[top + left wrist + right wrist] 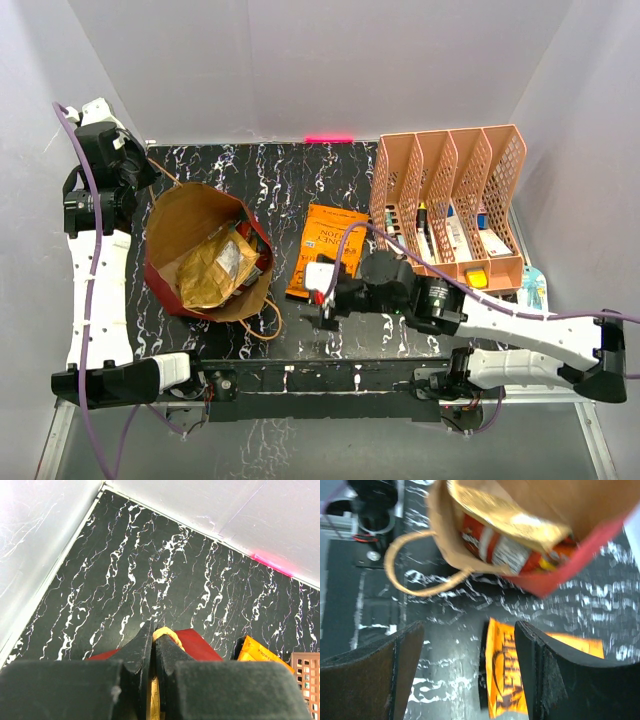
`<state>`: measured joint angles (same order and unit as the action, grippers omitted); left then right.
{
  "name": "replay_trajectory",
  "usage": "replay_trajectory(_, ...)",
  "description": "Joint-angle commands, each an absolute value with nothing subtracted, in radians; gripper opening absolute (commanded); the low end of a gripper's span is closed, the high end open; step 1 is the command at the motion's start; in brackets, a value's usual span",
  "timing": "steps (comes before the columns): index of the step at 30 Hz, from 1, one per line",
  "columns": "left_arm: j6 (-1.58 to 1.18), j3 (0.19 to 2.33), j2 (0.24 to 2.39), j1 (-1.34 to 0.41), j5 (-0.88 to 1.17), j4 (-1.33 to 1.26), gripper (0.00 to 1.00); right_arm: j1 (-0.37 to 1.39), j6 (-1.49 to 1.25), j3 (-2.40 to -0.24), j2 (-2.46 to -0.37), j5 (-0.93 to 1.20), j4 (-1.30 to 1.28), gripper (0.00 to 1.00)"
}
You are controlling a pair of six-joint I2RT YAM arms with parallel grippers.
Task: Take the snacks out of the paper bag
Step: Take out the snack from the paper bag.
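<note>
A: Checking the left gripper (153, 630) first. State?

B: Fingers pressed together, with a tan cord handle of the paper bag (185, 215) pinched between them.

A: Bag position?

B: Left half of the black marbled table (250, 190), with its mouth open toward the overhead camera. Red outside, kraft inside. One cord handle (388, 566) loops out onto the table at the near side.

A: Contents?

B: A gold-brown packet (215, 262) on top and a red-and-white packet (495, 542) under it. Anything deeper is too hidden to tell.

A: Right gripper (470, 635)?

B: Fingers spread wide, nothing held. It hangs over the near end of the orange packet (325, 240). Contact: none. That packet lies flat on the table, outside the bag, between it and the pink organiser (450, 160).
</note>
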<state>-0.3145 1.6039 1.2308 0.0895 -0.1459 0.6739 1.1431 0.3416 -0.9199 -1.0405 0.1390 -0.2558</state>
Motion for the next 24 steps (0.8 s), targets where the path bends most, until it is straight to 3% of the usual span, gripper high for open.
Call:
replay_trajectory(1, -0.316, 1.623, 1.215, 0.091, -0.147, 0.634, 0.00, 1.255, 0.570, -1.012, -1.096, 0.182, -0.155, 0.75)
replay_trajectory(14, -0.323, 1.654, 1.236, 0.091, -0.138, 0.647, 0.00, 1.270, 1.100, -1.503, -1.600, 0.172, -0.383, 0.81)
replay_trajectory(21, -0.327, 1.641, 1.240, 0.091, -0.129, 0.637, 0.00, 1.271, 1.238, -1.595, -1.769, 0.073, -0.473, 0.80)
replay_trajectory(24, -0.327, 1.640, 1.243, 0.091, -0.131, 0.636, 0.00, 1.275, 1.252, -1.604, -1.824, -0.001, -0.396, 0.75)
